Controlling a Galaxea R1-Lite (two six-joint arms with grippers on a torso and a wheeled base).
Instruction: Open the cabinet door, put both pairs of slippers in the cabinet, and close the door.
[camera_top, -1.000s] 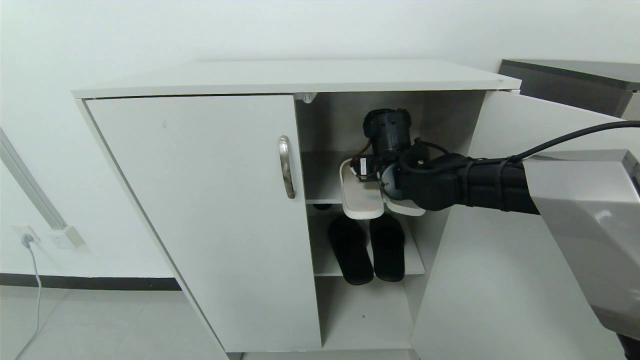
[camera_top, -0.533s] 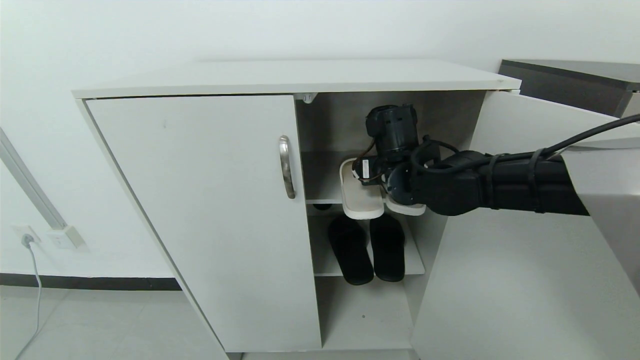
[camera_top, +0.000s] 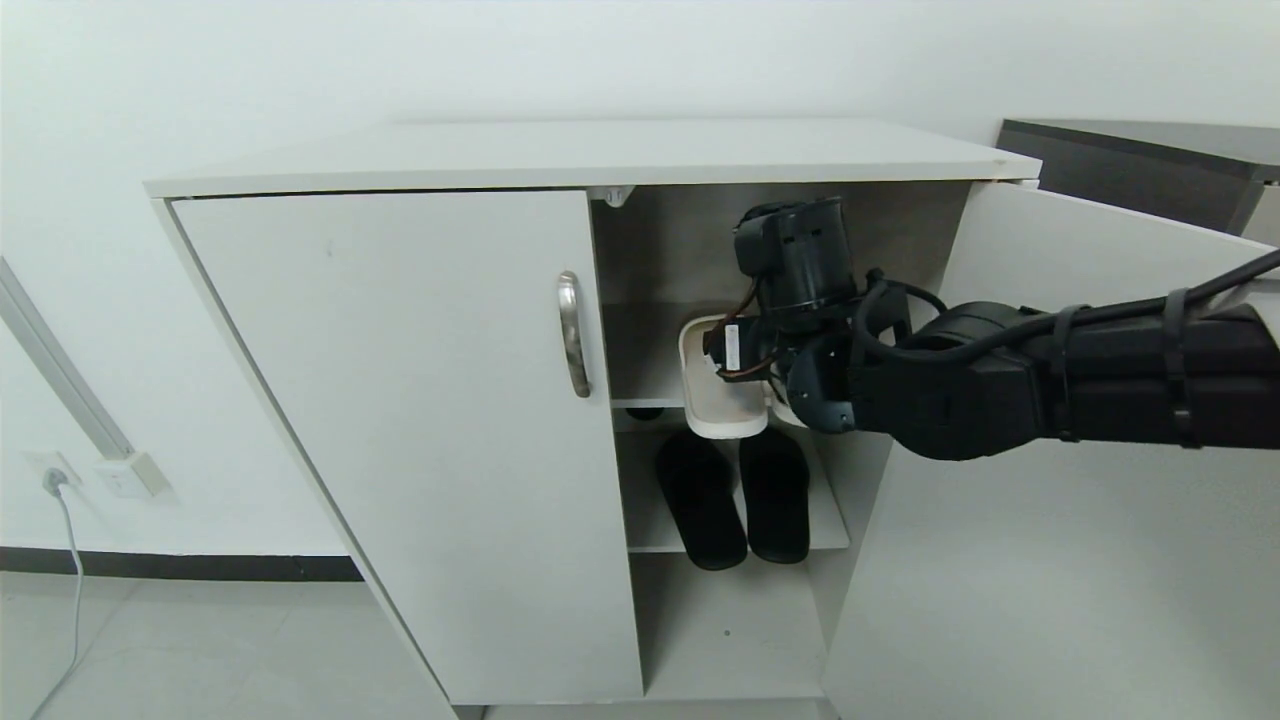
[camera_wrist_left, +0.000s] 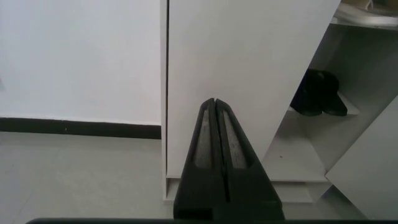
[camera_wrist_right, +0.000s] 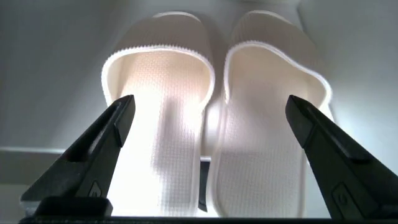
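The white cabinet (camera_top: 560, 155) has its left door (camera_top: 420, 420) closed and its right door (camera_top: 1000, 560) swung open. A pair of white slippers (camera_top: 722, 405) lies side by side on the upper shelf, heels sticking out over the shelf edge. A pair of black slippers (camera_top: 735, 495) lies on the shelf below. My right arm (camera_top: 1000, 380) reaches into the open half. My right gripper (camera_wrist_right: 211, 118) is open, its fingers spread wide and apart from the white slippers (camera_wrist_right: 186, 93). My left gripper (camera_wrist_left: 214, 109) is shut on nothing, low in front of the closed door, with the black slippers (camera_wrist_left: 322, 93) off to one side.
The bottom compartment (camera_top: 720, 630) of the cabinet has free room. A metal handle (camera_top: 571, 333) sits on the closed left door. A wall socket with a cable (camera_top: 50, 470) is at the far left, and a grey counter (camera_top: 1140, 150) stands behind the open door.
My right arm has drawn back from the shelf toward me and risen a little. The white slippers stay on the upper shelf.
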